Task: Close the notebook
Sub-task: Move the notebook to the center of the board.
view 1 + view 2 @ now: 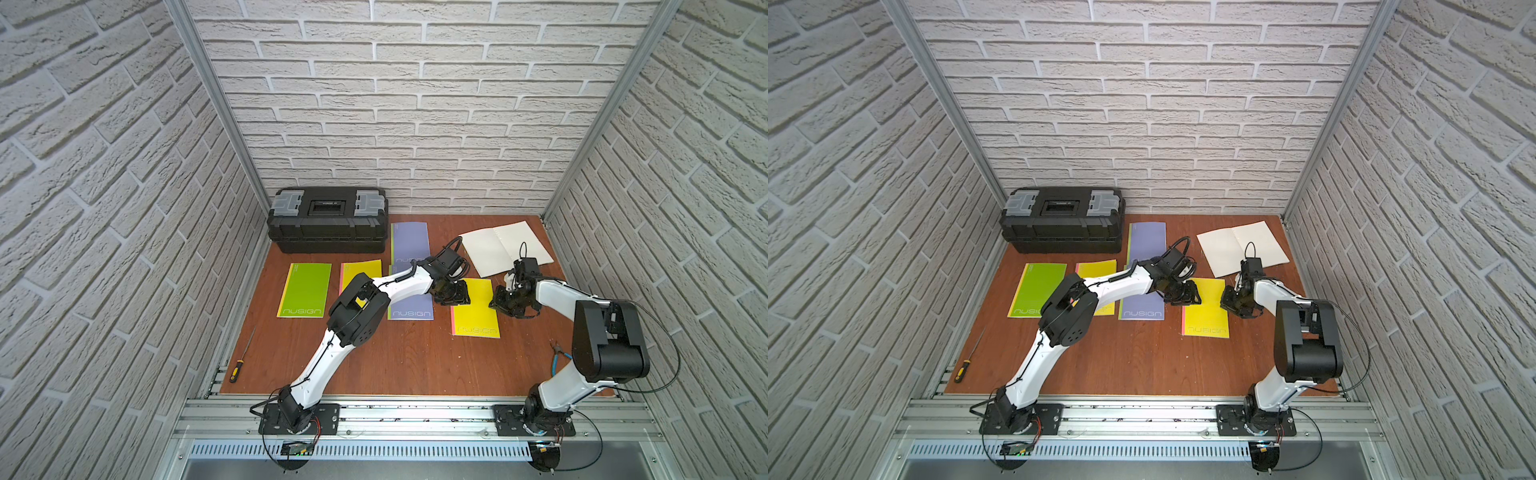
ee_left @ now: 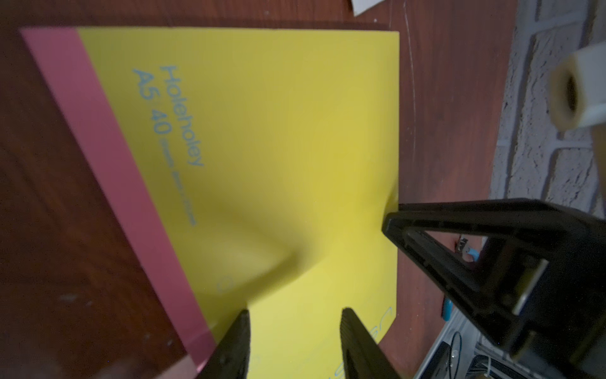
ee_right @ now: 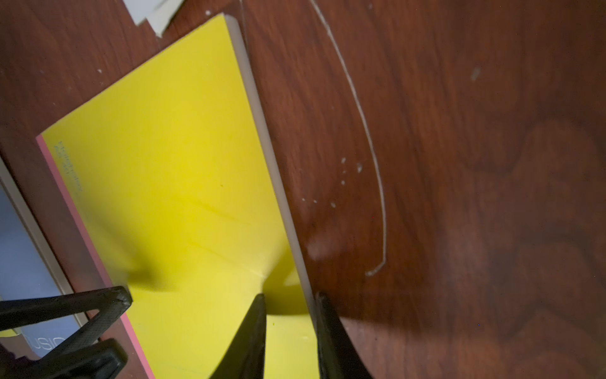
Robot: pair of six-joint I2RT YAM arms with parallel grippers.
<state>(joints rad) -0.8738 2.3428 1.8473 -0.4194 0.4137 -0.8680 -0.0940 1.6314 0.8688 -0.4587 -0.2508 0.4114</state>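
Right wrist view: jaws narrowly parted astride a shut yellow notebook's edge, the right gripper is placed nearest the open notebook, which lies just beyond it, spine pointing away.

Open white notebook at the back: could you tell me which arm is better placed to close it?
Probably the right: the right gripper sits just in front of the open notebook, while the left gripper is farther, across the yellow notebook.
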